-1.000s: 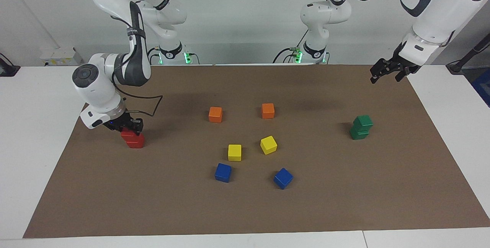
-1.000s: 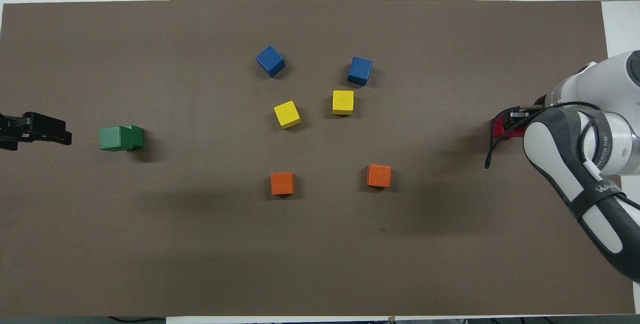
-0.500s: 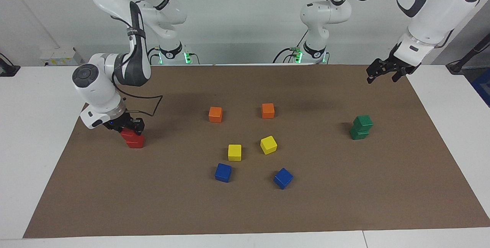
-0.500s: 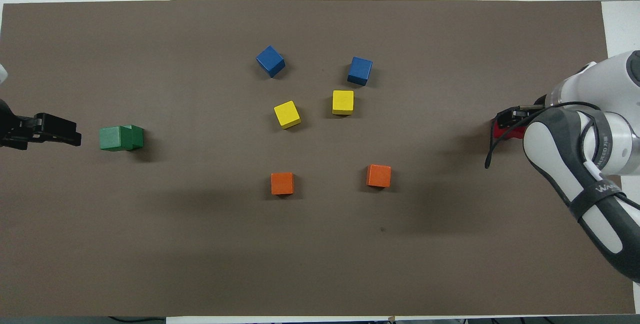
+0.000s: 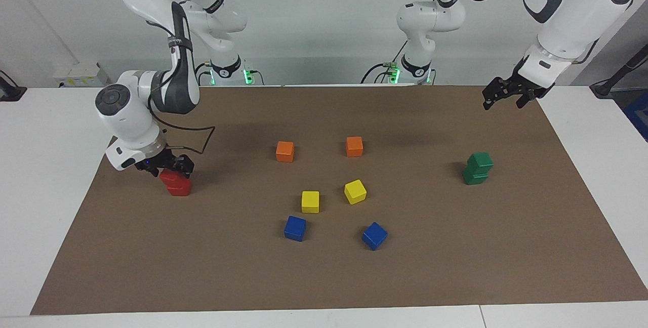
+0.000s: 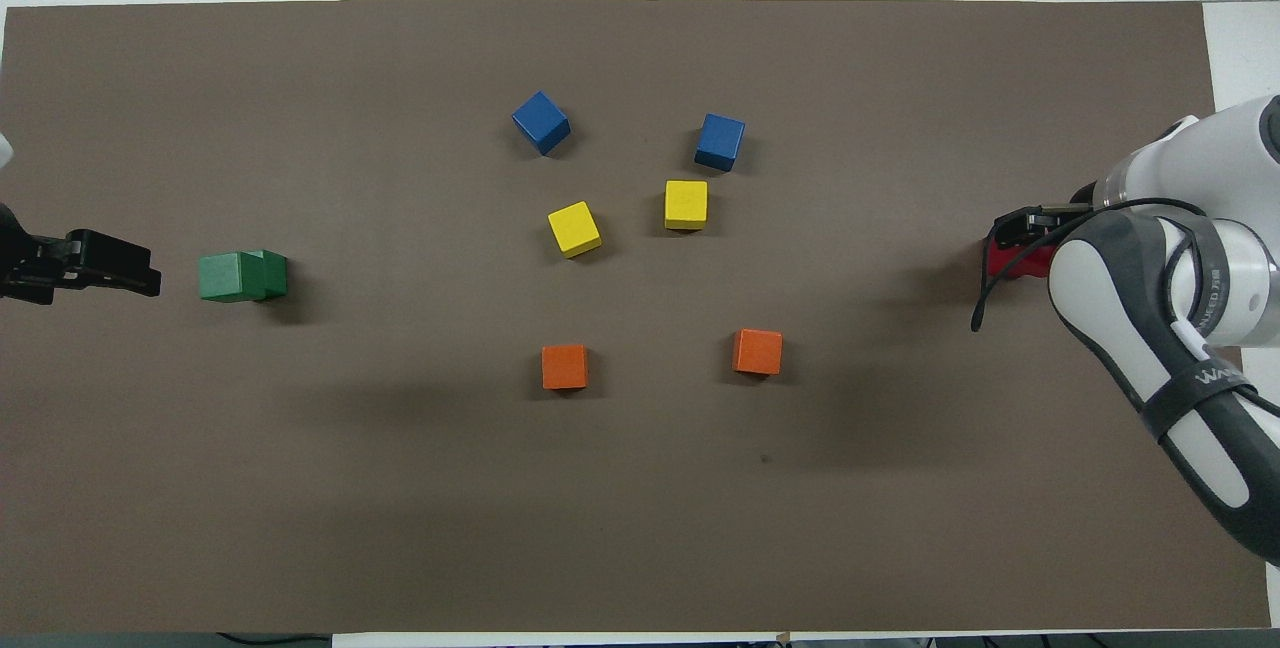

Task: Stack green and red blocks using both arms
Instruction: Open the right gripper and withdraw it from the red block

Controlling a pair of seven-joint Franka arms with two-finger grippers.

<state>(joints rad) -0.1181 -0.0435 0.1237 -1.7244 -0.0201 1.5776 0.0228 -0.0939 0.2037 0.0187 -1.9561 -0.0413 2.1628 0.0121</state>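
Observation:
Two red blocks (image 5: 176,183) stand stacked, slightly askew, at the right arm's end of the brown mat; in the overhead view only a sliver of the red stack (image 6: 1008,262) shows under the arm. My right gripper (image 5: 169,167) hovers open just over the upper red block, touching nothing that I can see, and shows from above as the right gripper (image 6: 1018,230). Two green blocks (image 5: 477,168) form a twisted stack at the left arm's end, also visible as the green stack (image 6: 243,276). My left gripper (image 5: 501,97) hangs open and empty, raised above the mat's edge beside the green stack (image 6: 125,266).
In the mat's middle lie two orange cubes (image 5: 285,151) (image 5: 354,146), two yellow cubes (image 5: 310,201) (image 5: 355,191) and two blue cubes (image 5: 295,228) (image 5: 374,236), the blue ones farthest from the robots. White tabletop (image 5: 45,176) borders the mat.
The right gripper opened, let go of the upper red block and rose a little. The left gripper drifted slightly toward the table's middle.

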